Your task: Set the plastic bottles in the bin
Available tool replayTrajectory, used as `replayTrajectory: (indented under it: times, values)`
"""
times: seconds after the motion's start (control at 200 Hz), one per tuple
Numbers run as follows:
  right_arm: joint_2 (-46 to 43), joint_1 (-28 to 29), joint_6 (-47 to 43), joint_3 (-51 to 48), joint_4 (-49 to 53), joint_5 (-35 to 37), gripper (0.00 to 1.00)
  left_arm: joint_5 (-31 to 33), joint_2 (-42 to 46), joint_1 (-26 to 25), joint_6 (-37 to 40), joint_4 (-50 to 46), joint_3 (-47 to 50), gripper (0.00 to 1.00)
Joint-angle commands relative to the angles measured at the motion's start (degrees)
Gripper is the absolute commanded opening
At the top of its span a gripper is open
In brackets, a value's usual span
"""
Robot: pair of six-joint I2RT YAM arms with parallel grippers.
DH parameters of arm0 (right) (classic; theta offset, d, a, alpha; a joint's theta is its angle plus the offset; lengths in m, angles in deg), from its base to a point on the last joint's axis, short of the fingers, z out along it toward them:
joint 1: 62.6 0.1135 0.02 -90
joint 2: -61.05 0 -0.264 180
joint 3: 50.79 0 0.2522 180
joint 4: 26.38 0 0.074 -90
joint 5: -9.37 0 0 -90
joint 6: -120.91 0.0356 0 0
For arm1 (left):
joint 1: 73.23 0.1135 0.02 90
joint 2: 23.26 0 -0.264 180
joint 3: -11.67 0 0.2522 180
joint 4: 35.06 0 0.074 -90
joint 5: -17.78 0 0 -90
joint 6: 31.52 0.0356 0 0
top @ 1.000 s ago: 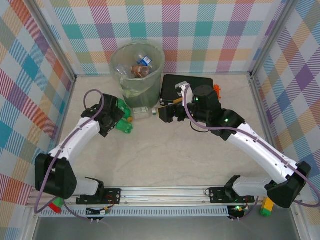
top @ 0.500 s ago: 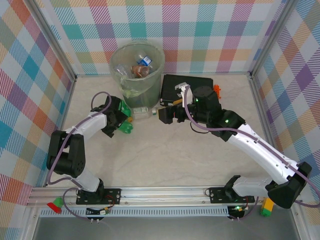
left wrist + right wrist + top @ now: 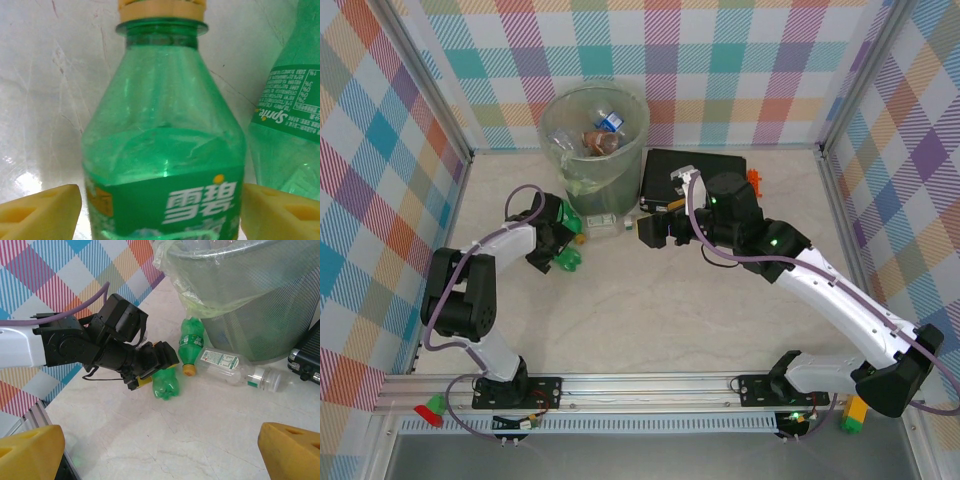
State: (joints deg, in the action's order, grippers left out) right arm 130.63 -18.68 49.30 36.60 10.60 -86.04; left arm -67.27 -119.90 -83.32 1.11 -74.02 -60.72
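A green bottle (image 3: 165,150) with a yellow cap lies on the table, and my left gripper (image 3: 162,210) is shut on its labelled body, a yellow finger pressed to each side. From above, the left gripper (image 3: 558,250) and this green bottle (image 3: 570,260) sit left of the bin's foot. A second green bottle (image 3: 192,342) and a clear bottle (image 3: 232,367) lie against the bin (image 3: 260,305). The bin (image 3: 552,150) holds several bottles (image 3: 605,130). My right gripper (image 3: 160,455) hovers open and empty, apart from the bottles.
A flat black case (image 3: 705,165) lies right of the bin, behind the right gripper (image 3: 655,228). Checked walls close in the table at the left, back and right. Bare table stretches toward the arm bases.
My left gripper has slid onto the green bottle and its fingers have closed in on it, while the left arm came down. The right arm has not moved.
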Motion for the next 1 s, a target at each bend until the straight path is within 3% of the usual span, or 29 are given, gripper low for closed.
replayTrajectory:
  times: [0.0, 0.135, 0.36, 0.995]
  values:
    - [-0.6, 0.3, -1.1, 1.8, -0.2, 0.5, 0.99, -0.7, -1.0, 0.8, 0.9, 0.8, 0.9, 0.84]
    - [-0.5, 0.3, -1.2, 1.9, -0.1, 0.9, 0.99, -0.6, -0.5, 0.8, 1.0, 1.2, 1.9, 0.81]
    - [-1.0, 0.3, -0.8, 1.6, 0.0, 1.3, 0.99, 0.7, 2.7, 0.8, 2.0, -0.5, 2.4, 0.67]
    - [-2.1, 0.3, -0.6, 1.6, -1.1, 1.2, 0.99, 0.6, 23.2, 0.6, 3.0, -10.6, -2.5, 0.64]
